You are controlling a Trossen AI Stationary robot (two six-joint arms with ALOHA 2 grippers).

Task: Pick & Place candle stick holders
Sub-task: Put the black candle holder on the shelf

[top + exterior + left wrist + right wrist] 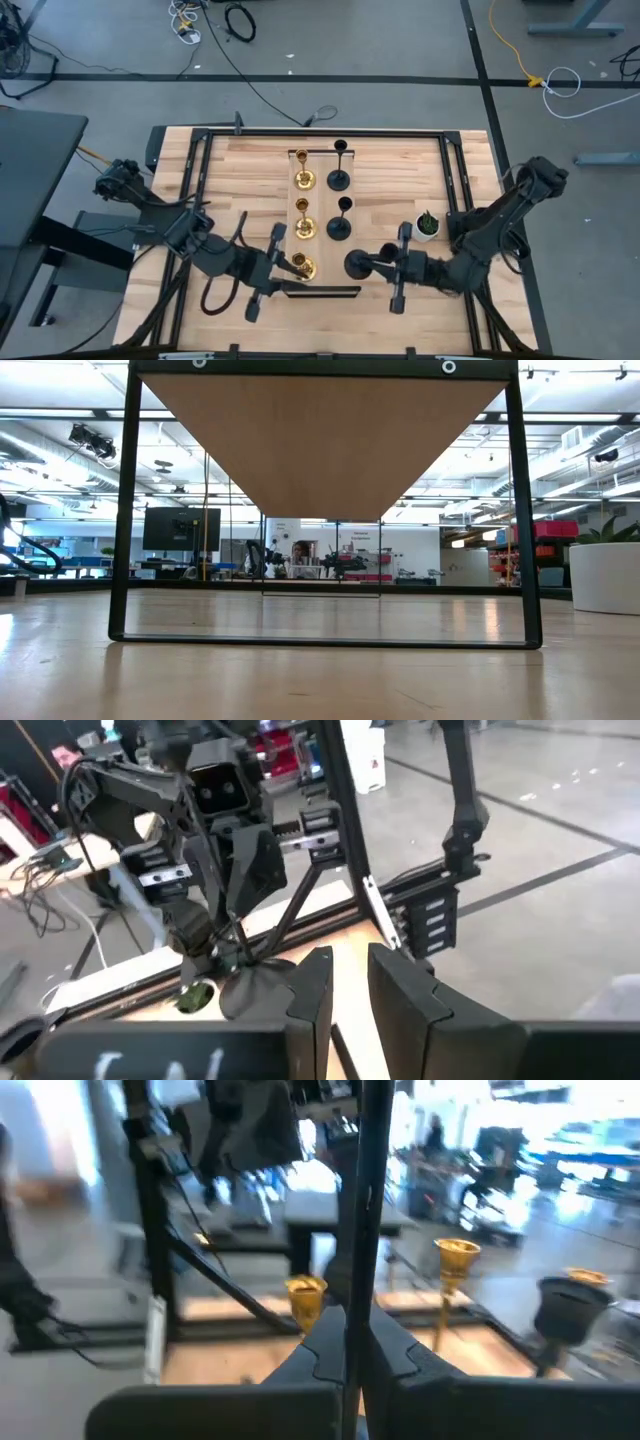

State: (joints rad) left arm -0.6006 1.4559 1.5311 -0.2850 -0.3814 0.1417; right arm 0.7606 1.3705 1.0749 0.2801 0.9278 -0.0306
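Five of the six candle stick holders stand in two columns at the centre of the tabletop (pixel 400 160) in the overhead view: gold ones at (pixel 304 180), (pixel 304 227) and (pixel 304 265), black ones at (pixel 340 179), (pixel 340 229) and (pixel 357 264). The four toward 12 o'clock stand free and look already placed. Of the two toward 6 o'clock, the gold one stands in place and the black one is still in hand, so the job appears near its end, with only the black one left to set in place.

The left claw (pixel 290 262) reaches in from 9 o'clock at the last gold holder; its fingers (pixel 315 995) stand slightly apart, and whether they touch the holder cannot be told. The right claw (pixel 375 264) comes from 3 o'clock, pressed together on the stem (pixel 352 1230) of the last black holder.

The table-level camera shows a frame and the room beyond. A small potted plant (pixel 427 226) sits at 3 o'clock.
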